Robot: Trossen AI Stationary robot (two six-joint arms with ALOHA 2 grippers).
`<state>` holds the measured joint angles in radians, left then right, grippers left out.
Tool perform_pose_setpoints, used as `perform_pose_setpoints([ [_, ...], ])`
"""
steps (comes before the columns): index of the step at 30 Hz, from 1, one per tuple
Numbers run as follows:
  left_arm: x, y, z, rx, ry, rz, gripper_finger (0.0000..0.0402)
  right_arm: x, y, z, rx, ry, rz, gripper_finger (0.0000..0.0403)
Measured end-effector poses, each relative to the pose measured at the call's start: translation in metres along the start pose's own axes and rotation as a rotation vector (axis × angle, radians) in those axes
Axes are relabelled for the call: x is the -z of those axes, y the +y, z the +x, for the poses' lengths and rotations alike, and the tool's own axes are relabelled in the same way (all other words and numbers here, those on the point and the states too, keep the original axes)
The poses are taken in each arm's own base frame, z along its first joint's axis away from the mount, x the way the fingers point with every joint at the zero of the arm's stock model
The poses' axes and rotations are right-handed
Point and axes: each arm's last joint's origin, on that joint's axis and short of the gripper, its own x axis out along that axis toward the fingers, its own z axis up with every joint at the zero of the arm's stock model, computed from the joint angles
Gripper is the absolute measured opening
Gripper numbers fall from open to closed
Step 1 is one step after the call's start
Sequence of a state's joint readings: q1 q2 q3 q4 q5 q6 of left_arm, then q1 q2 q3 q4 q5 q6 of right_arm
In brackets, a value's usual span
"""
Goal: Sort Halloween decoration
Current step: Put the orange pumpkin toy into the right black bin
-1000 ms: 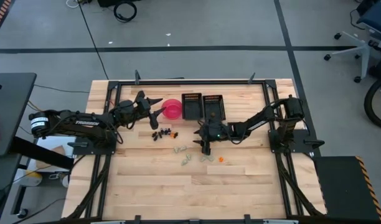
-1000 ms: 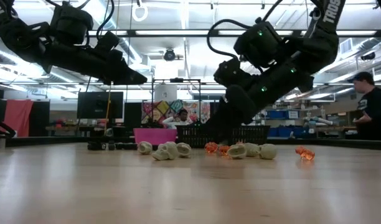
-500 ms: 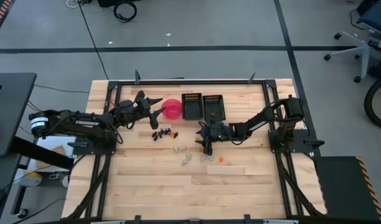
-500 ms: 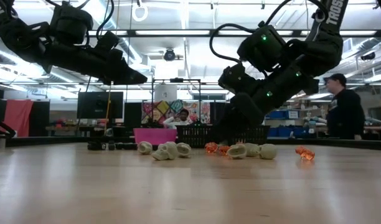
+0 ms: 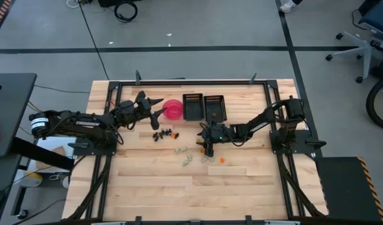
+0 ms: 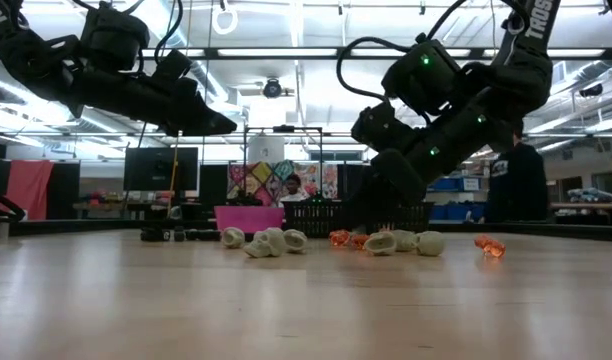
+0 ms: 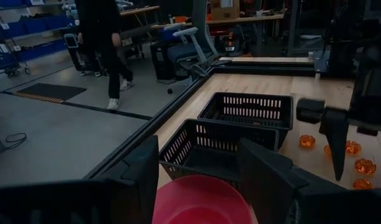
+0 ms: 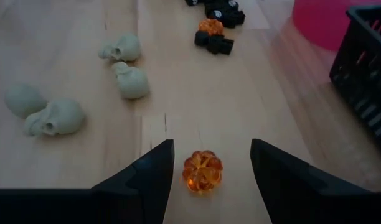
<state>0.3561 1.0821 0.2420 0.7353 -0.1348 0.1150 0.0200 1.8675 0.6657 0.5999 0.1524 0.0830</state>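
An orange pumpkin piece point(image 8: 202, 172) lies on the bare wood of the counter point(image 5: 154, 187) directly between the spread fingers of the right gripper point(image 5: 208, 149), untouched on either side; the jaws are open and low over the middle of the counter. Around it the other trinkets scatter: pale skull pieces point(image 8: 47, 116) to the left, dark pieces point(image 5: 165, 134) in a small cluster farther left, and one more orange piece point(image 5: 222, 160) lying alone to the near right. Beyond the scatter, along the far edge, stand the pink bowl point(image 5: 173, 109) and two black trays point(image 5: 203, 106) side by side. The left gripper point(image 5: 155, 107) hangs above the counter just left of the bowl, jaws open and holding nothing. The near half of the counter lies open. A person point(image 6: 516, 183) stands in the room beyond.
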Motion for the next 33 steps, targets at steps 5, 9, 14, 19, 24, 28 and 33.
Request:
perform_pose_setpoints([
  [5, 0.001, 0.0, 0.0, 0.002, 0.008, 0.001, 0.0189, 0.009, 0.003, 0.009, -0.03, 0.016, 0.031, 0.0217],
  [9, 0.001, 0.0, 0.0, 0.001, 0.006, 0.0, 0.0189, 0.009, 0.003, 0.009, -0.021, 0.018, 0.025, 0.0212],
  [14, 0.001, 0.0, 0.0, 0.001, 0.006, 0.0, 0.0189, 0.009, 0.002, 0.009, -0.03, 0.033, 0.025, 0.0191],
  [19, 0.001, 0.0, 0.0, 0.001, 0.008, 0.0, 0.0189, 0.009, 0.002, 0.007, -0.039, 0.043, 0.017, 0.0153],
  [24, 0.001, 0.0, 0.0, 0.001, 0.007, 0.0, 0.0189, 0.007, 0.001, 0.005, -0.042, 0.047, -0.009, 0.012],
  [28, 0.001, 0.0, 0.0, 0.002, 0.01, 0.001, 0.0189, 0.005, 0.0, 0.002, -0.042, 0.051, -0.018, 0.0106],
  [33, 0.001, 0.0, 0.0, 0.001, 0.008, 0.0, 0.0189, -0.003, -0.001, -0.005, -0.018, 0.036, -0.039, 0.0102],
])
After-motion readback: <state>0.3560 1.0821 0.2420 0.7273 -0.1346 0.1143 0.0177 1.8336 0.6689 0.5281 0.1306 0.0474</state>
